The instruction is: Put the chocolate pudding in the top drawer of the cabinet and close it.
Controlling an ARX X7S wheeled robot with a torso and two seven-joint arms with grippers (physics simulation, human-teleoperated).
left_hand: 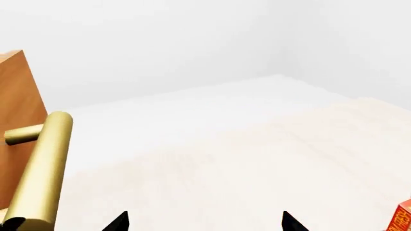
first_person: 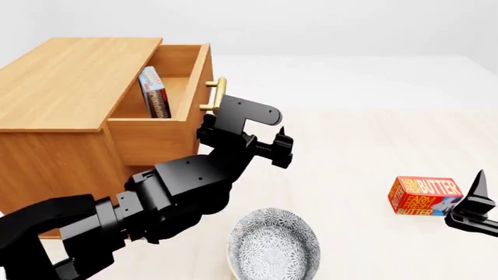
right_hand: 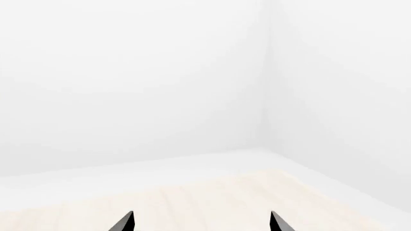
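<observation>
1. The cabinet (first_person: 70, 81) stands at the left of the head view, and its top drawer (first_person: 160, 125) is pulled well out.
2. The chocolate pudding (first_person: 155, 92) stands on edge inside that drawer, leaning near the drawer's left wall; its printing shows red and blue on dark brown, but the words are too small to read.
3. The brass bar handle (first_person: 218, 95) sits on the drawer front; in the left wrist view the same handle (left_hand: 42, 173) fills the near edge beside the wooden drawer front (left_hand: 16, 110).
4. The left gripper (first_person: 281, 146) hangs just beside the drawer front, below and to the right of the handle, touching nothing. Its two dark fingertips (left_hand: 119, 222) stand wide apart in the wrist view, with nothing between them.
5. A butter box (first_person: 424, 196) lies flat on the pale table (first_person: 350, 151) at the right; its orange-red face reads "FARM FRESH BUTTER" (a sliver of it also shows in the left wrist view).
6. The right gripper (first_person: 473, 205) rests just beside that box, at the head view's right edge. Its fingertips (right_hand: 126, 222) are spread wide and empty, facing bare table and white wall.
7. A patterned grey-white bowl (first_person: 274, 245) sits near the front edge, between the two arms.
</observation>
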